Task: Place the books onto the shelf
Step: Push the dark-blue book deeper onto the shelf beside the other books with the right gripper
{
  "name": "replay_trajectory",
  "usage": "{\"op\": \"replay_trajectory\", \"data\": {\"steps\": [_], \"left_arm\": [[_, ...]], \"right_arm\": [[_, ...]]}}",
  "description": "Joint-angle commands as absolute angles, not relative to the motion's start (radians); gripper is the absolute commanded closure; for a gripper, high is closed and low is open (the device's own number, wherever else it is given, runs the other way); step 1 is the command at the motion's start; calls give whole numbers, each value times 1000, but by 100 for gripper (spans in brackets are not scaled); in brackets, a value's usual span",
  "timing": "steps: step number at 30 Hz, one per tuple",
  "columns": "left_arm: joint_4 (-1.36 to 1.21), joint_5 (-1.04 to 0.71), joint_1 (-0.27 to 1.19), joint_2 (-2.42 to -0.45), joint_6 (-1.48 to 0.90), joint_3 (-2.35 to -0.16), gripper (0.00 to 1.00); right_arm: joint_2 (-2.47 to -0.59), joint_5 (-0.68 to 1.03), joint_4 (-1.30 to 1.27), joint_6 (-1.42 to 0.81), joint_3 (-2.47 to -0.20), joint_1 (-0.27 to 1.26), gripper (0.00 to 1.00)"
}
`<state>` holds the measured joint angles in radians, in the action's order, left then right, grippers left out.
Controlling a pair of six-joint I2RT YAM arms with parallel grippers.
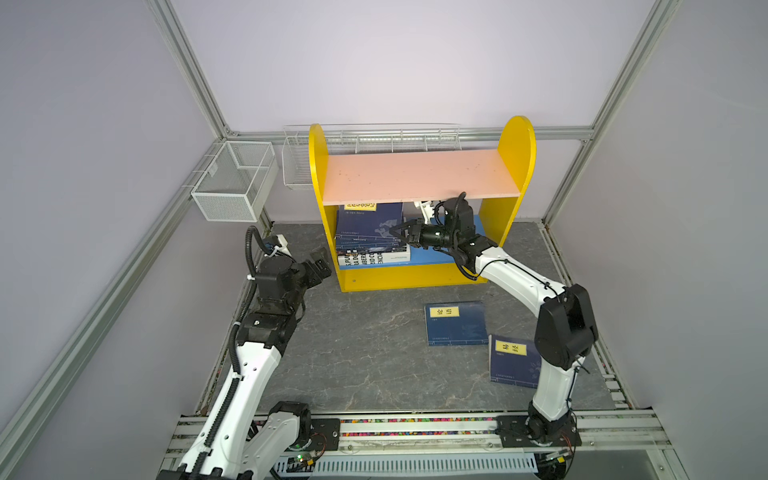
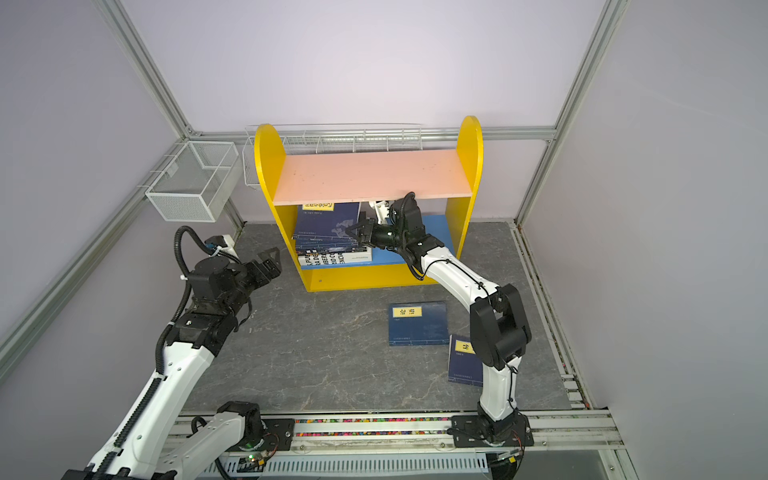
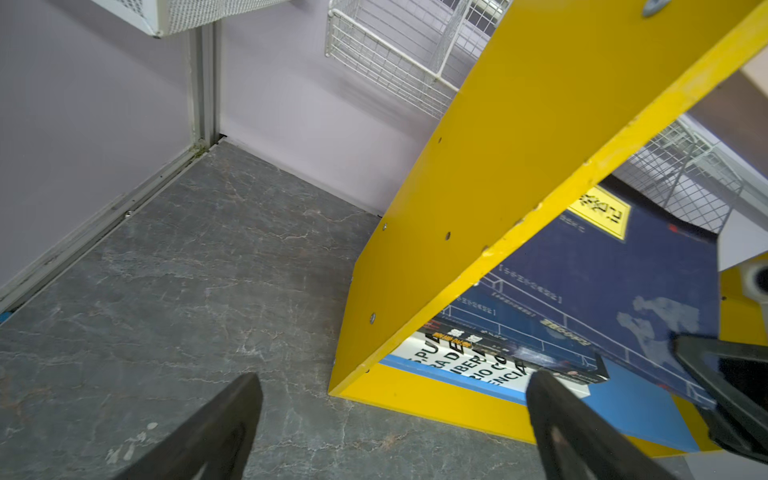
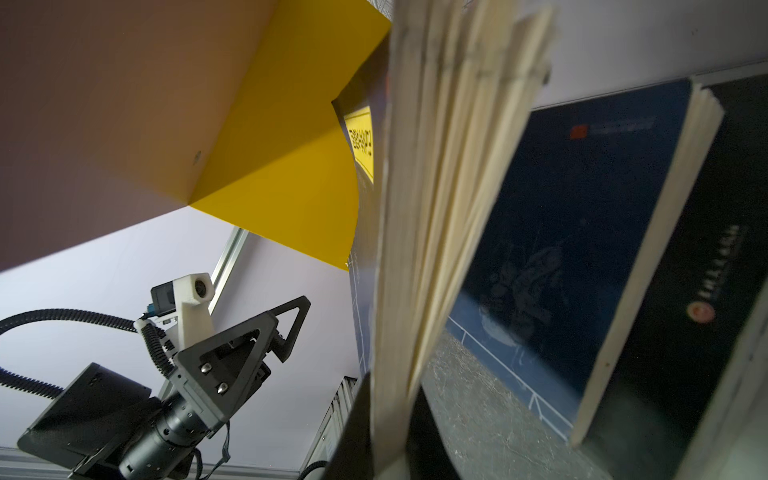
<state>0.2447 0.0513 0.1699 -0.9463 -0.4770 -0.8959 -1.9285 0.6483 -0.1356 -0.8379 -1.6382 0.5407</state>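
The small two-tier shelf (image 1: 517,158) with yellow round-topped sides stands at the far edge of the grey stone-patterned surface (image 1: 353,357). On the left end of its blue lower board (image 1: 424,255) lies a pile of paperbacks. The thick white book with big black lettering (image 1: 374,258) is at the bottom, a black-covered book (image 3: 498,345) lies on it, and navy blue ones lie above. I cannot count the navy ones, because the pink upper board (image 1: 415,174) hides their far part.

The right arm (image 1: 519,274) reaches into the lower compartment from the right. Its jaws are closed on the right edge of the top navy blue book with a yellow title label (image 1: 370,220). In the right wrist view the cream page edges (image 4: 436,208) stand between the jaws and fan out a little. This book is tilted above the pile, and its label is half hidden under the pink board.

The left arm (image 1: 249,374) holds its jaws wide open and empty over the surface, just beside the left yellow side of the shelf. In the left wrist view only the dark fingertips (image 3: 232,415) show, cut off by the picture border.

Two more navy blue books lie flat near the right edge of the surface. The flat book nearer the shelf (image 1: 456,328) is in full view. The flat book nearer the right corner (image 1: 509,365) lies just beside it, partly covered by the black elbow of the right arm. A white wire basket (image 1: 374,139) on the back wall is mostly hidden behind the shelf.
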Motion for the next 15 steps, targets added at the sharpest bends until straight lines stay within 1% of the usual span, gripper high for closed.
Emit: {"op": "replay_trajectory", "data": {"steps": [1, 7, 15], "left_arm": [[162, -6, 164, -953, -476, -898, 1], [162, -14, 163, -1009, -460, -950, 1], [155, -18, 161, -1031, -460, -945, 1]], "right_arm": [[-1984, 663, -141, -845, -1715, 544, 87], [-2024, 656, -98, -837, -1773, 553, 87], [-2000, 632, 99, -677, -1812, 551, 85]]}}
